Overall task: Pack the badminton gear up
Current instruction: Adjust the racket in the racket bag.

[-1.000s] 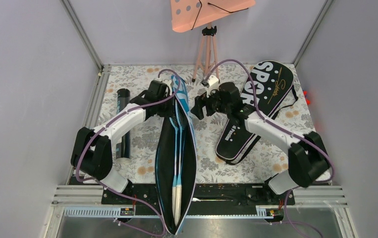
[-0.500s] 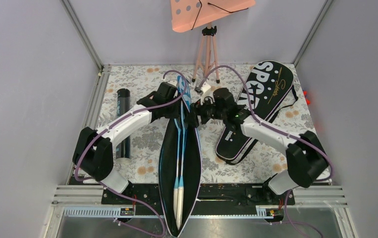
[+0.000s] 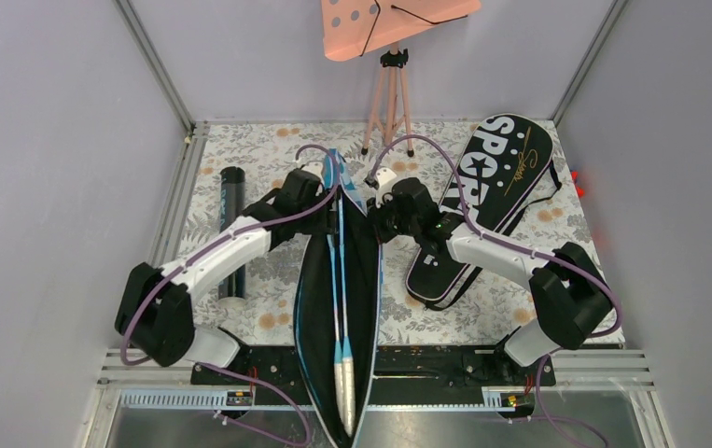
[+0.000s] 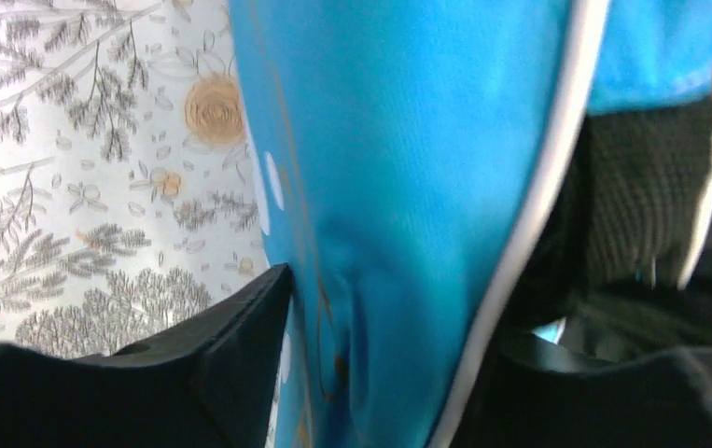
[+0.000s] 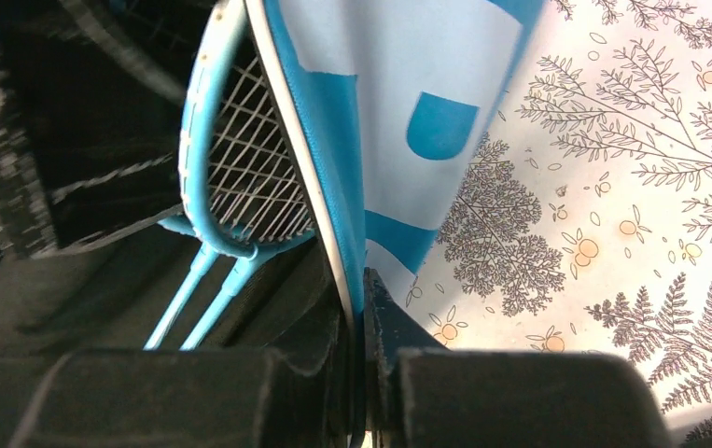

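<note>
Blue bag [image 4: 408,187] piped white and lined black, light-blue rackets [image 5: 244,154], white-lettered black bag [image 3: 482,201], grey-and-orange floral table cover [image 3: 272,266].

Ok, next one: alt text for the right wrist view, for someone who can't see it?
The right pincer is shut on the white-piped edge of the blue bag, seen close up. Left of that edge, in the bag's dark interior, a light-blue racket shows its head and white strings. To the right is the floral cloth.
</note>
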